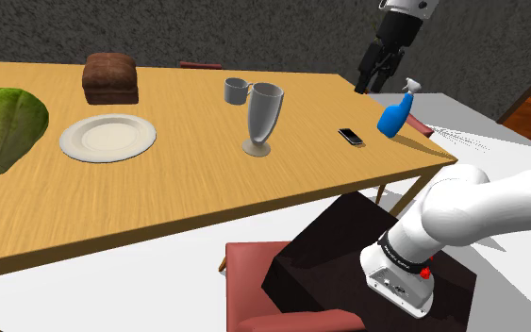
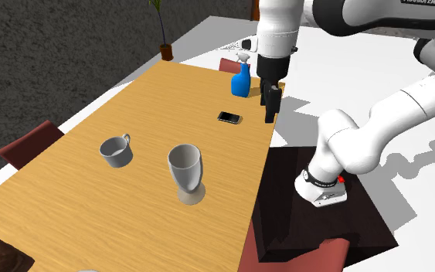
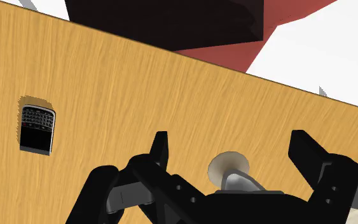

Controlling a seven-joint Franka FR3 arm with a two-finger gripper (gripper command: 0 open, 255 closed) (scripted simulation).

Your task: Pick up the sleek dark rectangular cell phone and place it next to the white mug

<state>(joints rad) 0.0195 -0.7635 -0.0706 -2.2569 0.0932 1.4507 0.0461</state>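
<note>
Black and flat, the cell phone lies with its screen and keypad up on the wooden bench. It is below the hand and off to 1 side of it, not between the fingers. The hand hangs in the air over the bench edge nearest the dark stand and points down. Its 2 fingers stand wide apart with nothing clasped and touch nothing.

A blue spray bottle sits by the bench's corner, near the hand and lower than it. The phone lies between this bottle and a tall grey goblet. The goblet stands upright, well apart from the hand. In the wrist view its foot shows low between the 2 fingers, far beyond them and untouched.

The pale grey mug stands just beside the goblet on the side away from the hand, so it is well apart from both the hand and the phone.

Farther from the hand again, toward the bench's other end, are 3 more things: a white plate, a brown loaf and a green pear-shaped fruit.

A red chair stands on the floor beside the stand, on the hand's side of the bench.
</note>
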